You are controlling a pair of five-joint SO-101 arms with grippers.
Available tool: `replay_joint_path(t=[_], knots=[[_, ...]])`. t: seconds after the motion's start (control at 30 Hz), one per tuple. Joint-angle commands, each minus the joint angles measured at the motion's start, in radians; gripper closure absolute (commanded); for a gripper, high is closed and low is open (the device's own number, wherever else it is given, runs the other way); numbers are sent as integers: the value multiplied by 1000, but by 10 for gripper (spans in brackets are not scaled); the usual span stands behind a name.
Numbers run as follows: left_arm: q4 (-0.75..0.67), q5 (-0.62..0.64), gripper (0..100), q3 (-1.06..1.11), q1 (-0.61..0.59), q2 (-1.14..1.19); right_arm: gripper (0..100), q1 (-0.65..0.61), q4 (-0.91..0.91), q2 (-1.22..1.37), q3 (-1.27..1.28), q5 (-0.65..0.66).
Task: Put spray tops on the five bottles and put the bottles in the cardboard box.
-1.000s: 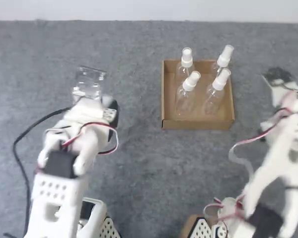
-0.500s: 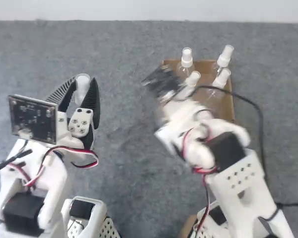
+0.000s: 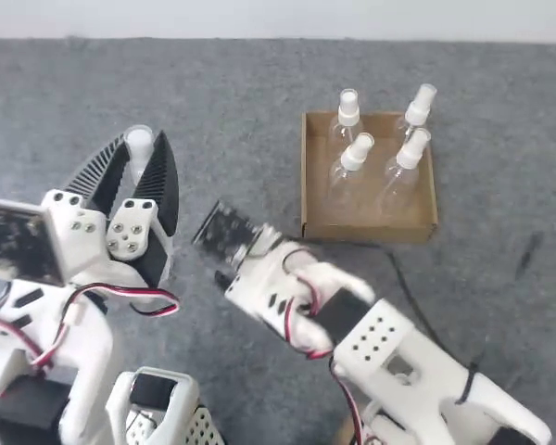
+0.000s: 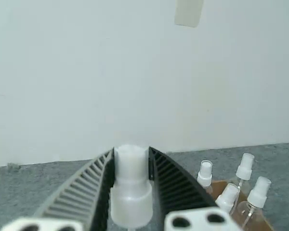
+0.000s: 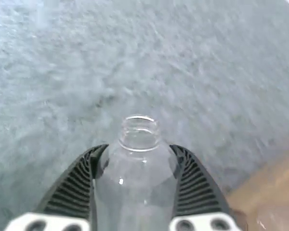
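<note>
My left gripper [image 3: 139, 141] stands at the left of the table, shut on a white spray top [image 3: 139, 144] that sticks up between its black fingers. The left wrist view shows the spray top [image 4: 131, 187] clamped in that gripper [image 4: 131, 153]. My right gripper [image 3: 224, 232] is at mid-table, in front of the cardboard box [image 3: 368, 228] and to its left. In the right wrist view that gripper [image 5: 137, 149] is shut on a clear bottle [image 5: 136, 168] whose neck is open and capless. Several capped bottles [image 3: 347, 125] stand in the box.
Grey carpet covers the table. The right arm's white body [image 3: 389, 352] stretches across the front middle. A corner of the cardboard box [image 5: 274, 192] lies close beside the held bottle. The box with its bottles [image 4: 231, 197] lies beyond the left gripper.
The right arm has swung from the far right, past the front of the box, to mid-table. The left arm has drawn back and tilted its gripper up with the spray top.
</note>
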Motion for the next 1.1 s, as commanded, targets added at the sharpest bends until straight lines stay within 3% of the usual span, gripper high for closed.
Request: replay_joint_path(t=[0.0,0.13,0.47,0.77,0.87,1.07], knots=[[-52,63,988,-35,0,0,992,-22,-251,-61,91,-61],[-98,75,988,7,6,-5,992,-24,-337,-147,166,-173],[-290,78,989,197,8,2,992,-27,-334,-234,218,-186],[-224,78,989,206,133,3,992,-24,-338,-196,218,-186],[-181,78,989,220,137,3,992,-22,-335,-203,218,-186],[-232,77,989,364,130,-5,992,-21,-337,-205,218,-186]])
